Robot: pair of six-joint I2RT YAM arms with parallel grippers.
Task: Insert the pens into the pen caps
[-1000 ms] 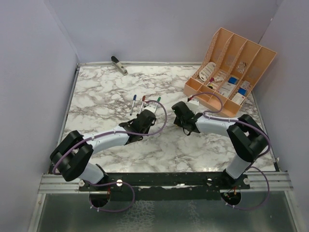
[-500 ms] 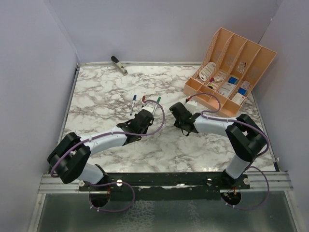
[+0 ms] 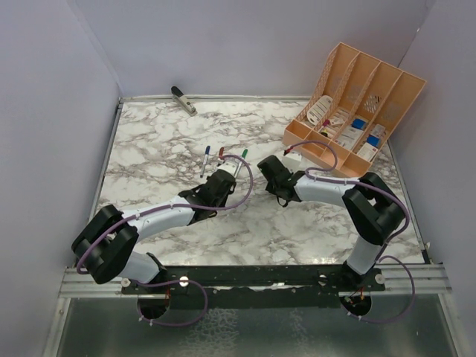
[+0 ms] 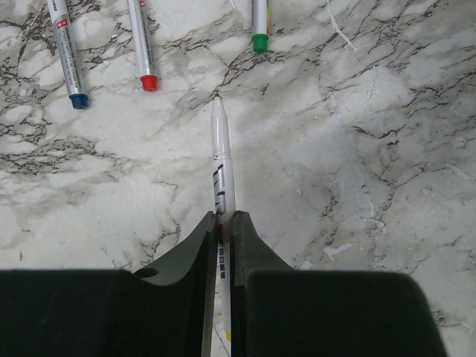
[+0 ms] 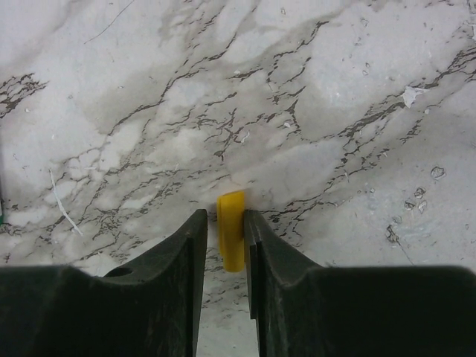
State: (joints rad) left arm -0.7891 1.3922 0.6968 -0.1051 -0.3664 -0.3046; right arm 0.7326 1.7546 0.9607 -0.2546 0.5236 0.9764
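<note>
Marble table [image 3: 149, 141] with three pens [image 3: 219, 159], orange organizer [image 3: 325, 78], clip [image 3: 183, 100]

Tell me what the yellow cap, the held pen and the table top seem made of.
Yellow cap: probably plastic, even opaque colour, little gloss. Pen: likely plastic too, smooth pale barrel with print; thin metal is possible. Table top: marble look, grey veins on white; real stone or printed laminate, I cannot tell.

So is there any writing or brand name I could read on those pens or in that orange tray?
Nothing here is legible.
Held pen in the left gripper: dark print along the barrel, blurred.
Blue-capped pen: a small red mark and fine print, too small.
Cards in the orange organizer: printed labels, too small.
</note>
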